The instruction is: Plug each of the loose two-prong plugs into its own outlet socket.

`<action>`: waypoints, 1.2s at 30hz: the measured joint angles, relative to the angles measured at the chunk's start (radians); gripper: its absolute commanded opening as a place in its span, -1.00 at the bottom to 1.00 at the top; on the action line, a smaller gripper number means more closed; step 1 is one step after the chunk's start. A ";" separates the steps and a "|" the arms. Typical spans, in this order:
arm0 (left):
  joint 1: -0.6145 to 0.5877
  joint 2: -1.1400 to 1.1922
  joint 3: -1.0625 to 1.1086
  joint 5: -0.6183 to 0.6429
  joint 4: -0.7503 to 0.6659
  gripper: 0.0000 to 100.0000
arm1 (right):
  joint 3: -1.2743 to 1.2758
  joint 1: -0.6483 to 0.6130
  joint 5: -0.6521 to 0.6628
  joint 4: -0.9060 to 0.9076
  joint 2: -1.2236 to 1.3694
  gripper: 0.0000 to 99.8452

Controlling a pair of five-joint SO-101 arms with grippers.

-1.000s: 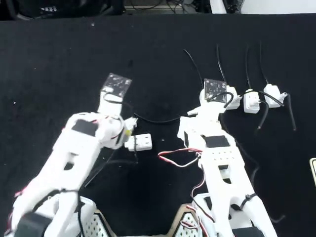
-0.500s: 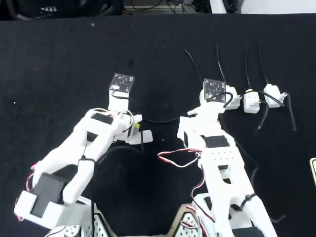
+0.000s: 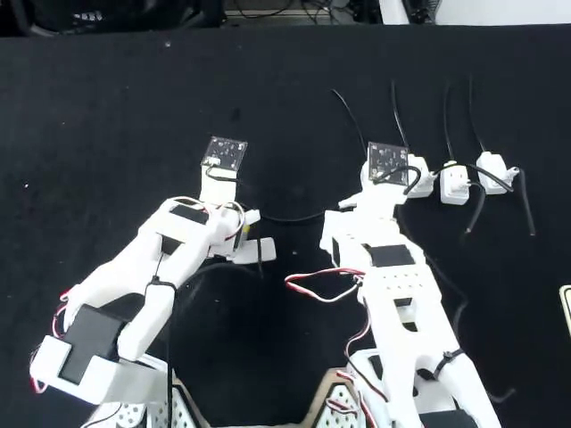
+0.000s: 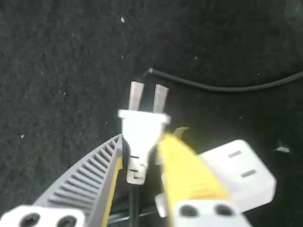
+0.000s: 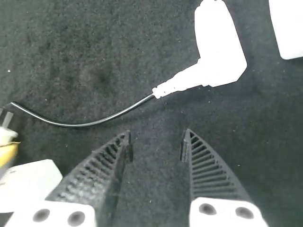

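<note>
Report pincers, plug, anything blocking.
Left pincer shut on white two-prong plug, prongs free. Right pincer open, empty. White plastic socket block beside plug, not mated. Thin black cable lying ahead of prongs.

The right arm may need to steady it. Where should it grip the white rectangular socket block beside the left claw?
Grip the white rectangular socket block across its side walls, probably from above at the end away from the left claw: it lies flat, slotted face up, so the slots stay free.
</note>
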 measured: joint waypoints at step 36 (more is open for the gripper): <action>0.388 -0.701 0.350 -0.041 0.137 -0.55 | -0.204 0.193 0.000 0.411 -0.002 -0.68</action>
